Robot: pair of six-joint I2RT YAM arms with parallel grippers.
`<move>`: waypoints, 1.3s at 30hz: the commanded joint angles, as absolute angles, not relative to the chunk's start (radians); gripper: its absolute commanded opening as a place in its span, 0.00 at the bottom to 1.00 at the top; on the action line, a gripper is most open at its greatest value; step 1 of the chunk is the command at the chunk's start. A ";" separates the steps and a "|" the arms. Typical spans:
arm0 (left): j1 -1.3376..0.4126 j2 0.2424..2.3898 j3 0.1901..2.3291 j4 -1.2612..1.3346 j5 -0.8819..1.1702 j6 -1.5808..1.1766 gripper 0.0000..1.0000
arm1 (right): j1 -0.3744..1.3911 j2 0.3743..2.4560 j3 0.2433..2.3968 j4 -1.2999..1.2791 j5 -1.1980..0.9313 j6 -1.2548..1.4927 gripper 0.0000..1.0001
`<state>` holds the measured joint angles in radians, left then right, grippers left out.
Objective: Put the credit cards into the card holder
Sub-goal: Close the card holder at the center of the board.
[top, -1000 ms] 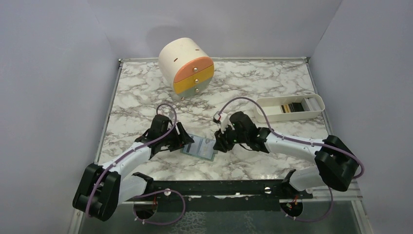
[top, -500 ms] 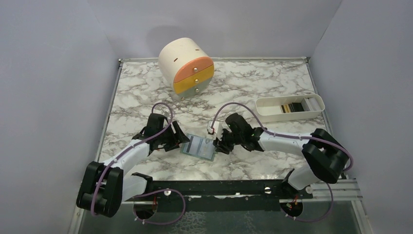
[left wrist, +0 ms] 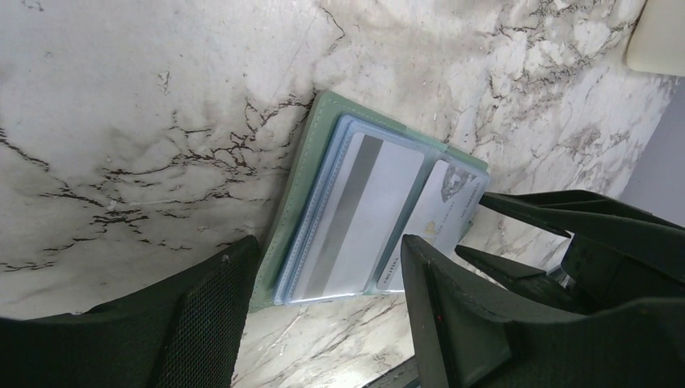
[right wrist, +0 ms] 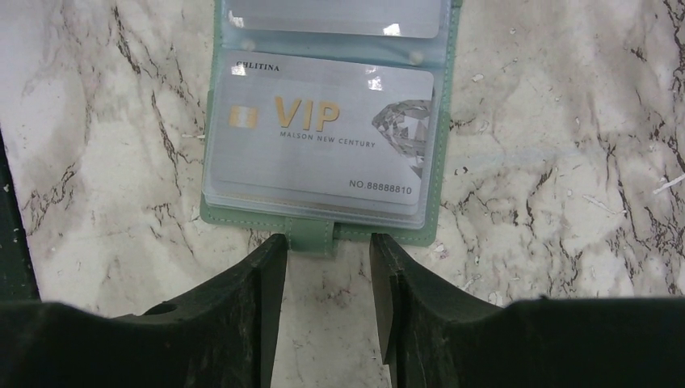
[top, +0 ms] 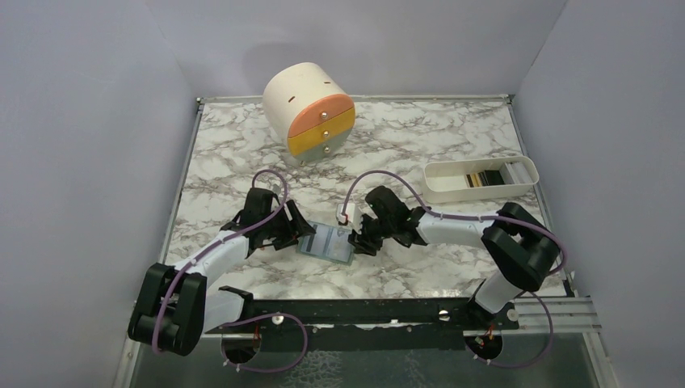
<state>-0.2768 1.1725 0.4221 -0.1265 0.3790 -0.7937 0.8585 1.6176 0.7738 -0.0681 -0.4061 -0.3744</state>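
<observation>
Sage-green card holder [right wrist: 311,236], pale grey card [right wrist: 319,133] with gold lettering, white table [top: 234,153] veined grey like marble, cream cylinder [top: 303,93] with orange, yellow and grey drawers [top: 323,129].

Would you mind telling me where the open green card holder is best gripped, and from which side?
I'd grip the small clasp tab jutting from the card holder's edge nearest the right gripper, coming in low from that side. The holder lies open and flat on the marble, so the tab is its only protruding part.

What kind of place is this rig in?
Probably a lab robot-recording booth: plain grey walls box in a marble-pattern table, a black rail runs along its near edge, and props like the drawer cylinder look staged.
</observation>
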 commanded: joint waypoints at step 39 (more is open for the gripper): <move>-0.269 1.174 0.429 -0.174 0.274 -0.790 0.68 | 0.887 1.509 0.637 0.336 -0.401 -0.381 0.01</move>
<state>-0.2749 1.1606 0.4191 -0.1299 0.3321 -0.8120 0.8780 1.5826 0.6975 0.1215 -0.3645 -0.4191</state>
